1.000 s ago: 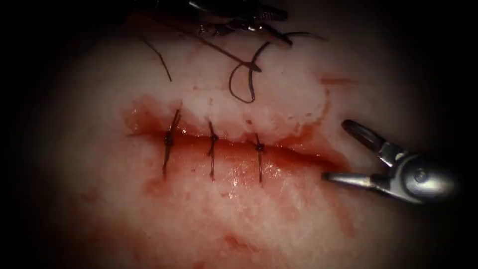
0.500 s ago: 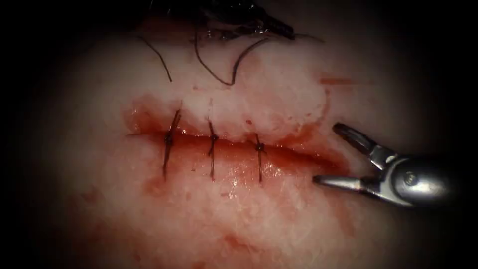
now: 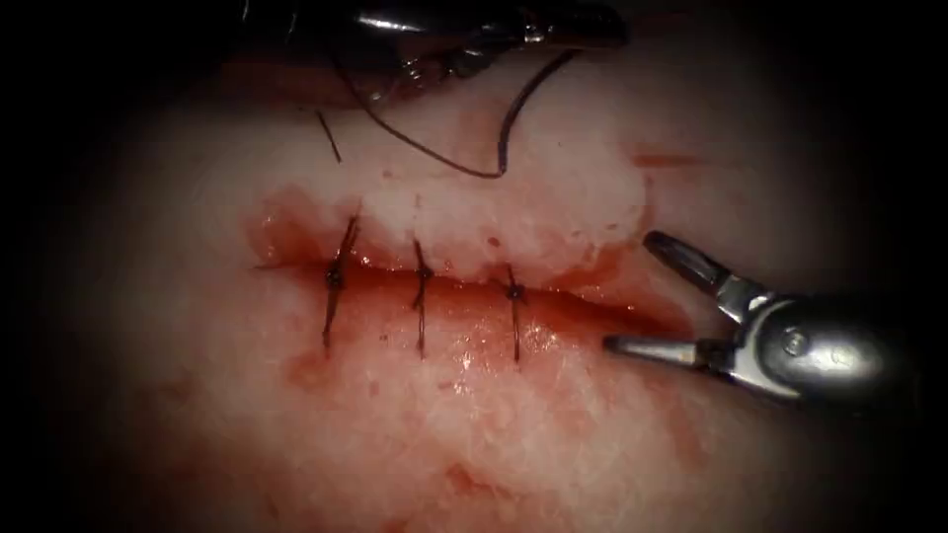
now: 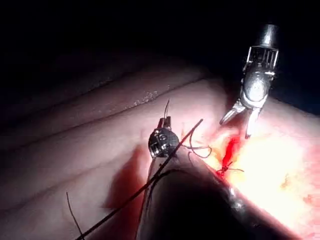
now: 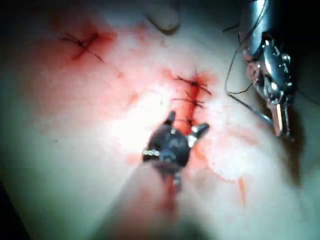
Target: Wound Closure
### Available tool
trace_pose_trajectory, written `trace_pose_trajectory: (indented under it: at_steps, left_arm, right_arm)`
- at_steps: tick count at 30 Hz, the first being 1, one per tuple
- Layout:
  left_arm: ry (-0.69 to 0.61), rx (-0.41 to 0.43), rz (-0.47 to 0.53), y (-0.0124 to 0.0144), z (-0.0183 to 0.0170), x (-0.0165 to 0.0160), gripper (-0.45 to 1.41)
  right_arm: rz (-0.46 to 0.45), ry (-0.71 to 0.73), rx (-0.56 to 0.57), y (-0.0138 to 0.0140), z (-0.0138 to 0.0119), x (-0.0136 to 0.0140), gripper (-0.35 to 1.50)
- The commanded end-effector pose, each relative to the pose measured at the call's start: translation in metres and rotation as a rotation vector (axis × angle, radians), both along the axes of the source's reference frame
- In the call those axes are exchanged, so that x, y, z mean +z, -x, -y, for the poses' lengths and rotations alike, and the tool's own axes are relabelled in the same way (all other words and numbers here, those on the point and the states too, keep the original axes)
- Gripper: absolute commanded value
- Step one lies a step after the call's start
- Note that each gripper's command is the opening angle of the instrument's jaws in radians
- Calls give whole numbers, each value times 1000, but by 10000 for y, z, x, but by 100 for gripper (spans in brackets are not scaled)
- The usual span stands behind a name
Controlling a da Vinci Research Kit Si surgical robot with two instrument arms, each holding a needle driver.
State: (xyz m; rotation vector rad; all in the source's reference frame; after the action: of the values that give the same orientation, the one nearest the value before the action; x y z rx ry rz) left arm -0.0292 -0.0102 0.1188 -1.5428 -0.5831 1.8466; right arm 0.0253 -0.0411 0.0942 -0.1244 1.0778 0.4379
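Cut [image 3: 464,286] runs across the tissue [image 3: 474,415], three stitches [image 3: 421,296] tied over its left and middle stretch; the right end lies unstitched, red fluid [image 3: 592,296] pooled along it.

Thread [image 3: 434,153] sags in a loose arc at 12 o'clock from the cut, running up to my left tool [image 3: 494,35] at the top edge. A second ago that thread lay as a closed loop; now it hangs as one open curve. A short cut end [image 3: 329,136] sits at 11 o'clock.

Left tool lies along the top edge and has shifted somewhat since; it appears to hold the thread, but I cannot tell how its jaws stand. Needle not made out.

My right tool [image 3: 652,296] sits at 3 o'clock off the cut's right end, jaws spread wide, holding nothing. It has crept leftward toward the cut over the last second.
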Motion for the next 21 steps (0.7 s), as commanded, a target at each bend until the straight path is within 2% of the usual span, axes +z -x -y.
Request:
trace_pose_trajectory:
  at_steps: [1,7,15,18,21]
  left_arm:
    - [-9,-5,15,5,1,2,-45]
    - [-100,-55,115,-2,7,-2,-45]
    - [-162,-115,218,-3,10,-8,-45]
    - [-139,-200,289,-8,15,-16,-45]
    - [-115,-234,301,-13,15,-20,-45]
  right_arm:
    - [15,45,18,-8,-5,-3,130]
    - [113,233,63,-24,-12,-10,130]
    - [133,327,75,-61,-10,4,121]
    - [145,359,159,-71,-12,1,120]
    - [154,373,214,-74,-12,-4,120]
